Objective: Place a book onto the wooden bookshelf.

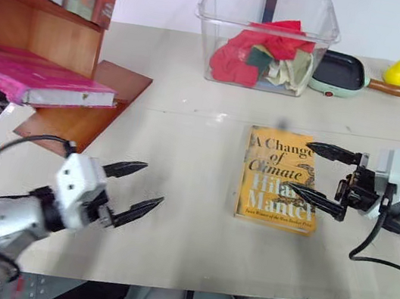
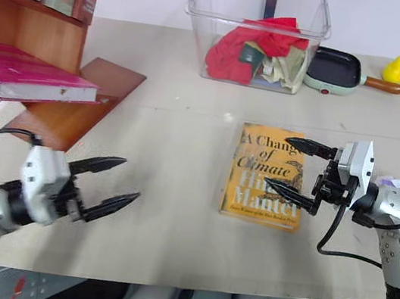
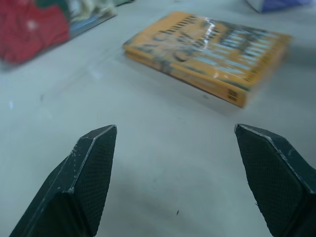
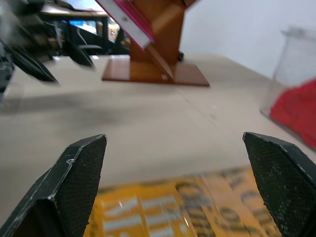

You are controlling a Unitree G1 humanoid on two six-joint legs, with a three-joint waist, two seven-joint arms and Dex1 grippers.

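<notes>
The yellow-orange paperback (image 1: 282, 178) lying flat near the middle of the surface (image 1: 171, 229) reads "A Change of Climate" in black script, with "Hilary Mantel" in pale blue letters below, partly covered by the right hand (image 1: 320, 177). That hand hangs over the paperback's right edge, its two black pointed fingers spread wide and holding nothing. The left hand (image 1: 135, 191) hovers above the front left part of the surface, fingers also spread and empty; their inner pads (image 3: 94, 173) have a fine cross-hatched texture. The pink book (image 1: 39, 80) rests at a slant on the reddish-brown wooden bookshelf (image 1: 75, 117) at the surface's left edge. Near the far edge stand a clear plastic bin (image 1: 265, 34) of crumpled red cloth, a small pan (image 1: 343, 74) and a yellow pear-shaped thing (image 1: 398, 71).
</notes>
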